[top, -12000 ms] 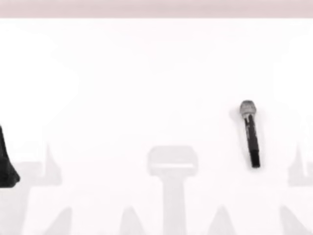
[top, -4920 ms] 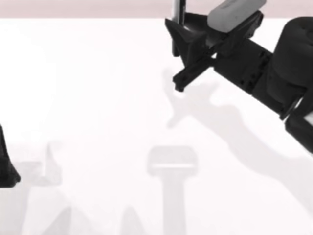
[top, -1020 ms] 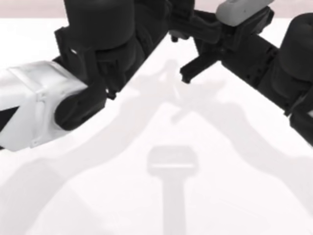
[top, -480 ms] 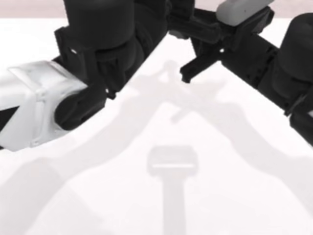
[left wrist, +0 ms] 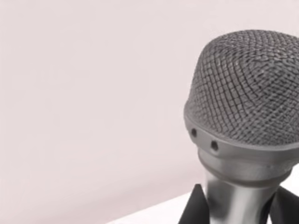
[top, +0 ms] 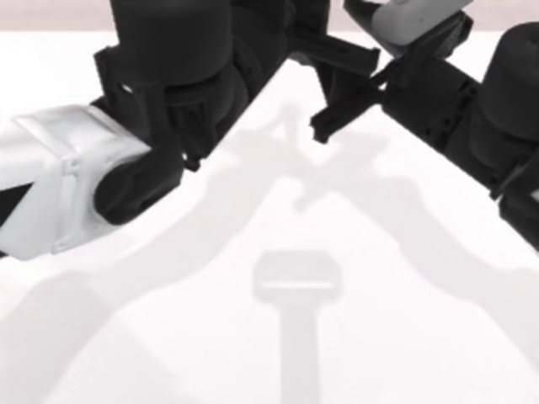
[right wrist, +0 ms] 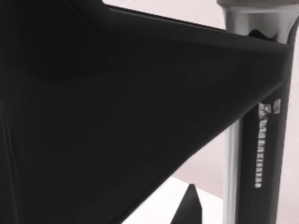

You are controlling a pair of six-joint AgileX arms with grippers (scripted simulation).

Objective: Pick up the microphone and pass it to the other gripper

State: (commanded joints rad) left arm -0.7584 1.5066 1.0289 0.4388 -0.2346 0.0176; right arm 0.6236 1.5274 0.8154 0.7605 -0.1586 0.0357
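The microphone (left wrist: 245,93) stands upright in the left wrist view, grey mesh head up. My left gripper (left wrist: 240,210) is shut on its silver neck, one black finger on each side. In the right wrist view the black handle (right wrist: 268,140) with white lettering rises past my left gripper's black body (right wrist: 117,107). One right fingertip (right wrist: 190,207) stands apart from the handle. In the top view my left gripper (top: 290,21) and my right gripper (top: 333,80) meet at the top centre. The right one's fingers are spread open, and the microphone is hidden between the two grippers.
The white table (top: 253,362) carries only the arms' shadows. My left arm's white-grey casing (top: 50,185) covers the table's left side, and my right arm (top: 472,118) crosses the upper right. A pink wall strip (top: 50,15) runs along the far edge.
The microphone once lay on the table's right; my right gripper carried it to the top centre and my left arm came in. In the last second the right fingers have spread apart.
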